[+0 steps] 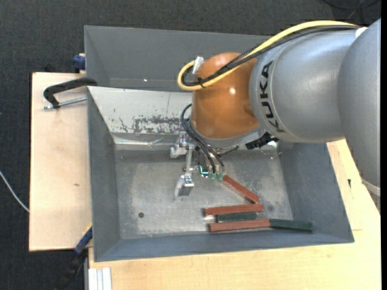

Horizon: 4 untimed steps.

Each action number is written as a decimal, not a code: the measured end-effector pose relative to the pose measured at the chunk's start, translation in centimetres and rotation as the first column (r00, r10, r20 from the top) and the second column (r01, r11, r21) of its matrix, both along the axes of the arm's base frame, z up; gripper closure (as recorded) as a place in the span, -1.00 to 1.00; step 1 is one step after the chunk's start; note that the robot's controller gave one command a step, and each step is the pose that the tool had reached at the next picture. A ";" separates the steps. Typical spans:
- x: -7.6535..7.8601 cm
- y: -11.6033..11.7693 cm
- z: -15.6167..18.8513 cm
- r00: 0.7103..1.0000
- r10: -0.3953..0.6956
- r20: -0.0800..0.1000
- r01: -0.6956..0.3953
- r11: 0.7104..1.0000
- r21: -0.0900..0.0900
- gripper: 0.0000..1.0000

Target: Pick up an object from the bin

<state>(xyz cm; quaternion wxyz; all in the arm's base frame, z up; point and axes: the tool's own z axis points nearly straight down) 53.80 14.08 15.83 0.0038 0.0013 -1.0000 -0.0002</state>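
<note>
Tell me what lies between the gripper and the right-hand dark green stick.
In the camera view: a slanted reddish stick beside the gripper, then two flat reddish sticks reaching toward the right-hand dark green stick.

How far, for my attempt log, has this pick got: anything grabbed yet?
Done: the gripper is down inside the bin, near its middle. In hand: nothing; its fingers stand open over bare floor, beside the upper end of a slanted reddish stick. Left: closing on a thing and lifting it out; two more reddish sticks and two dark green ones lie by the front wall.
</note>
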 end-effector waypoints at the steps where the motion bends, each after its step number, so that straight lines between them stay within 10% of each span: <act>1: 0.2 -0.1 0.4 1.000 -0.002 0.008 0.002 1.000 0.001 -1.00; 4: -1.3 -7.5 -7.0 0.957 0.288 0.014 -0.288 0.957 -0.001 -1.00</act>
